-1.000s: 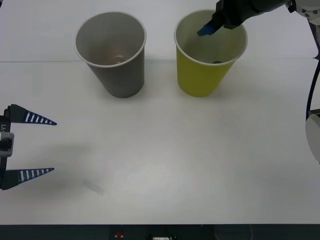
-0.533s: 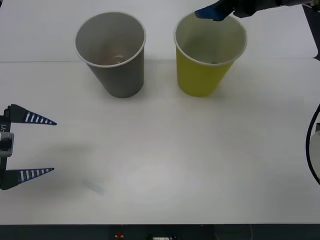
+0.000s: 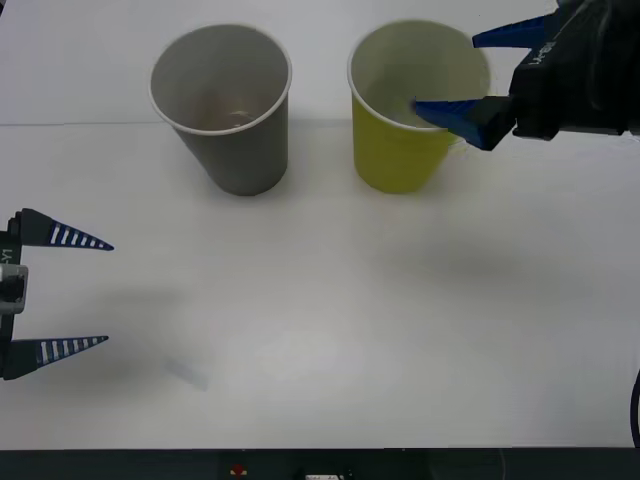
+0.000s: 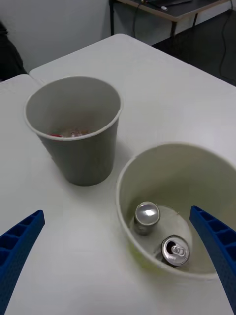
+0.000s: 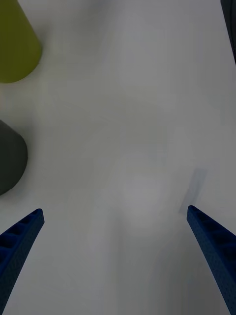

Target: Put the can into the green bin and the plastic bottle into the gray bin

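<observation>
I can read nothing for certain from here: small white lettering sits on the black body of the right gripper (image 3: 478,78) and on the left gripper (image 3: 90,293) at the table edge, both too small to make out

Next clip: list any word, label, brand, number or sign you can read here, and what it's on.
None can be read with certainty.
Right gripper: pale characters on its black body, too blurred to read.
Left gripper: a small mark on its body at the picture's edge, cut off and unreadable.
Gray bin, green bin and the cans inside it: no print visible.
</observation>
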Controlling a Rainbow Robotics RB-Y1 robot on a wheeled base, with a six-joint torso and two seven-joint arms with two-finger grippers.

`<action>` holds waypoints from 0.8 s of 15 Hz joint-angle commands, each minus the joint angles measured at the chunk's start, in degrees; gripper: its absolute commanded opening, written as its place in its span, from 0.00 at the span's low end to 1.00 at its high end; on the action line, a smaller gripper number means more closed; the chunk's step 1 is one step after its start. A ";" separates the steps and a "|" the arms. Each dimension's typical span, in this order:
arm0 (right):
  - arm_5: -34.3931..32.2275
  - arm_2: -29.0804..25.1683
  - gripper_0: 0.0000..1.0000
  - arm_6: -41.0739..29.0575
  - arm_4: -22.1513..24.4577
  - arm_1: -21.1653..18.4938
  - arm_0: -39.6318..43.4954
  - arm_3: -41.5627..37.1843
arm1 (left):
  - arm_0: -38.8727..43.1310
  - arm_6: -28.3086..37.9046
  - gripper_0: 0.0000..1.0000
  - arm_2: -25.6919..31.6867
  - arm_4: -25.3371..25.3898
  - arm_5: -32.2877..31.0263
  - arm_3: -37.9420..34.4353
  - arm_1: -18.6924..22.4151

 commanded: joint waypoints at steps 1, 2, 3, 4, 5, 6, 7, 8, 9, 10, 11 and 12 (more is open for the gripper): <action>0.00 -0.94 1.00 3.54 -3.49 0.00 7.29 -2.81 | 0.00 0.00 1.00 0.00 0.00 0.00 0.00 0.00; 0.00 -0.50 1.00 4.06 -3.41 0.00 9.67 -4.21 | 0.00 0.00 1.00 0.00 0.00 0.00 0.00 0.00; 0.00 -0.23 1.00 4.68 -3.23 0.00 11.42 -5.09 | 0.00 0.00 1.00 0.00 0.00 0.00 0.00 0.00; 0.61 0.12 1.00 7.05 -3.23 0.00 13.27 -5.53 | 0.00 0.00 1.00 0.00 0.00 0.00 0.00 0.00; 1.49 0.12 1.00 9.60 -3.58 0.09 15.12 -5.53 | 0.00 0.00 1.00 0.00 0.00 0.00 0.00 0.00; 2.28 0.29 1.00 11.71 -4.02 0.09 16.87 -5.53 | 0.00 0.00 1.00 0.00 0.00 0.00 0.00 0.00; 2.90 0.65 1.00 13.47 -4.11 0.09 18.28 -5.53 | 0.00 0.00 1.00 0.00 0.00 0.00 0.00 0.00; 3.51 0.73 1.00 15.58 -3.93 0.09 19.95 -5.53 | 0.00 0.00 1.00 0.00 0.00 0.00 0.00 0.00; 3.60 0.82 1.00 17.51 -3.84 0.09 21.09 -5.44 | 0.00 0.00 1.00 0.00 0.00 0.00 0.00 0.00; 3.60 0.82 1.00 18.92 -3.76 0.09 21.97 -5.27 | 0.00 0.00 1.00 0.00 0.00 0.00 0.00 0.00; 3.78 0.82 1.00 20.94 -3.67 0.09 23.55 -4.74 | 0.00 0.00 1.00 0.00 0.00 0.00 0.00 0.00; 4.31 0.82 1.00 22.61 -3.76 0.09 24.70 -4.04 | 0.00 0.00 1.00 0.00 0.00 0.00 0.00 0.00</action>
